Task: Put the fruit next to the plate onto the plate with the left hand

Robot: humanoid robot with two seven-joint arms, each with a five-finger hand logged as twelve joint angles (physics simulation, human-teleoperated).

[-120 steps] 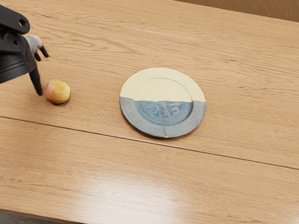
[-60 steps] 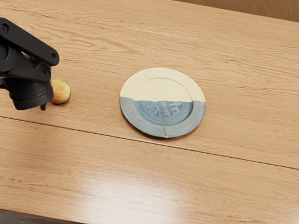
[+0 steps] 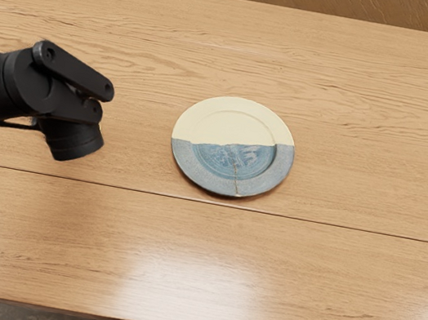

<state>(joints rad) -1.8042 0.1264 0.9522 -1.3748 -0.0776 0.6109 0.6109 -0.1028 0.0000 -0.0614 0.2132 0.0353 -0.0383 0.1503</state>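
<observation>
A round plate [image 3: 233,122], cream on its far half and blue-grey on its near half, lies near the table's middle. My left arm [image 3: 19,88] comes in from the left edge, and its black wrist end [image 3: 75,140] hangs over the spot left of the plate where the yellow-red fruit lay. The arm hides the fruit completely. The hand itself is tucked under the wrist, and nothing shows whether it touches the fruit. A bare strip of wood separates the wrist from the plate's left rim.
The wooden table [image 3: 261,268] fills the view, with a seam running across it just below the plate. Its front edge runs along the bottom of the picture and a wall stands behind the far edge.
The left arm has swung right and slightly down, from beside the fruit to directly over it. The fruit, visible a second ago and half covered half a second ago, is now hidden.
</observation>
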